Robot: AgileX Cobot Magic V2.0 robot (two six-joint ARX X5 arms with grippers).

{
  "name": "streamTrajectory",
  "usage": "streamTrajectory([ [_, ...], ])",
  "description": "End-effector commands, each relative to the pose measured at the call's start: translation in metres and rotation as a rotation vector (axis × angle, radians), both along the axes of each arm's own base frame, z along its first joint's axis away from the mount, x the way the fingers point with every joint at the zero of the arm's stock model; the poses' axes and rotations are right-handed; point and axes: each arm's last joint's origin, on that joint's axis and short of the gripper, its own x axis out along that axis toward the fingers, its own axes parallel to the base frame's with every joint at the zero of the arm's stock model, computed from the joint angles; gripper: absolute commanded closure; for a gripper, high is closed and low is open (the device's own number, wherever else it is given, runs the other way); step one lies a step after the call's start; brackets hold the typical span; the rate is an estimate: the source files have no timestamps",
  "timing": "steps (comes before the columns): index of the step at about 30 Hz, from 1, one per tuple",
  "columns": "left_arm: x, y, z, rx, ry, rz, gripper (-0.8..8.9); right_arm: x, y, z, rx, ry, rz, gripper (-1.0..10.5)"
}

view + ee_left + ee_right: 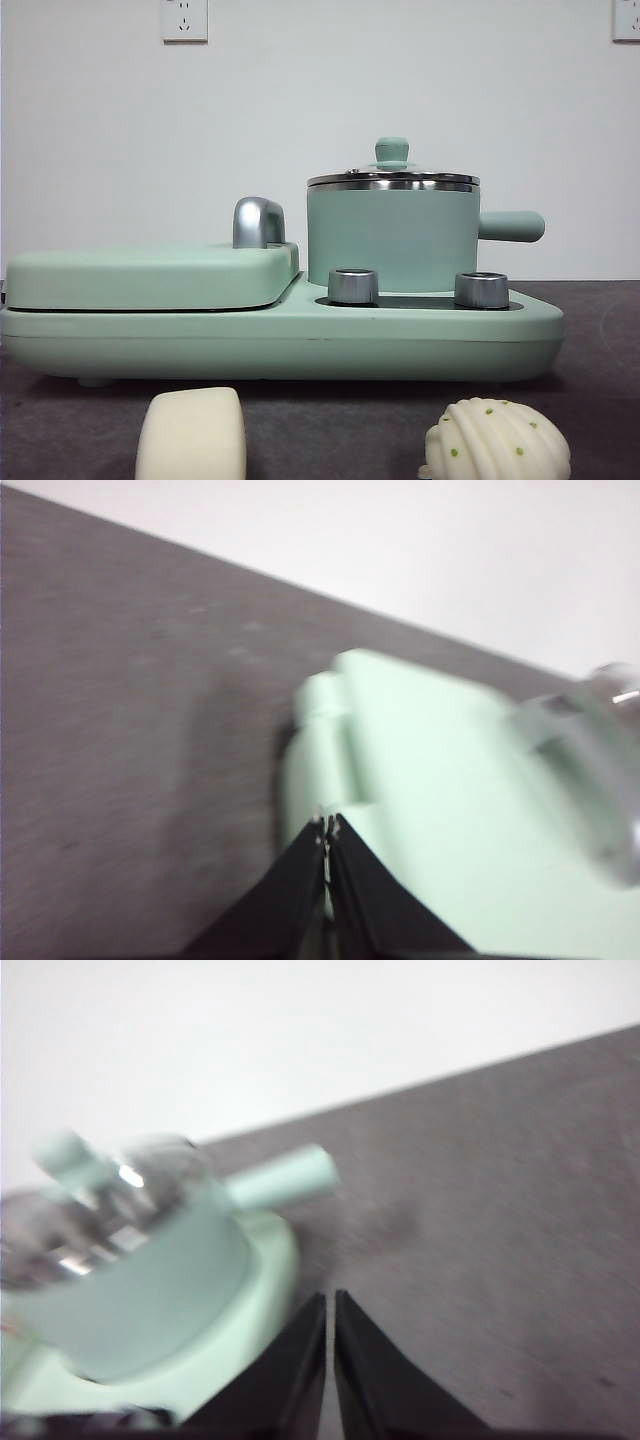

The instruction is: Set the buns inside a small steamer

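Worktop: dark grey surface under a white wall; it carries everything in the front view.
Cooker base: long mint-green appliance across the middle of the worktop, with two steel knobs on its right front.
Griddle lid: flat mint-green cover closed over the left half of the base, a chrome handle at its right rear.
Small steamer: mint-green cylindrical pot standing on the right half of the base behind the knobs; its stubby side handle points right.
Steamer lid: steel-rimmed, seated on the pot, green knob on top.
Smooth bun: cream-white, plain and loaf-shaped, on the worktop in front of the base, left of centre, cut by the lower edge of the front view.
Ribbed bun: shell-like with small green dots, on the worktop in front of the base, to the right, well apart from the smooth bun.
Left pincer: black jaws pressed together with nothing between them, in front of the griddle end of the base; its view is blurred.
Right pincer: jaws nearly together, only a thin slit between them, holding nothing, near the steamer side of the base; its view is blurred.
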Motion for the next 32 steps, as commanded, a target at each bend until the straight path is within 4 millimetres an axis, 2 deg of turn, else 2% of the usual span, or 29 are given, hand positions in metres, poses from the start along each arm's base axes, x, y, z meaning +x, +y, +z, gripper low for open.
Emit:
streamTrajectory([
  [1, -0.003, -0.003, 0.027, -0.053, -0.016, -0.053, 8.06, -0.009, 0.001, 0.025, 0.074, -0.016, 0.019, 9.3],
  [8, 0.001, -0.011, 0.089, -0.06, -0.009, -0.218, 8.06, -0.026, 0.005, 0.084, 0.073, -0.01, 0.152, 9.3],
  [17, 0.028, -0.026, 0.155, 0.004, 0.026, -0.468, 8.06, -0.024, 0.01, 0.142, -0.056, 0.041, 0.394, 9.3],
  [24, 0.052, -0.04, 0.184, 0.126, 0.141, -0.639, 8.06, -0.015, 0.012, 0.17, -0.17, 0.067, 0.513, 9.3],
  [28, 0.058, -0.05, 0.192, 0.189, 0.17, -0.728, 8.06, -0.011, 0.013, 0.174, -0.187, 0.07, 0.537, 9.3],
  [32, 0.062, -0.054, 0.192, 0.194, 0.175, -0.748, 8.06, -0.011, 0.013, 0.174, -0.187, 0.076, 0.532, 9.3],
])
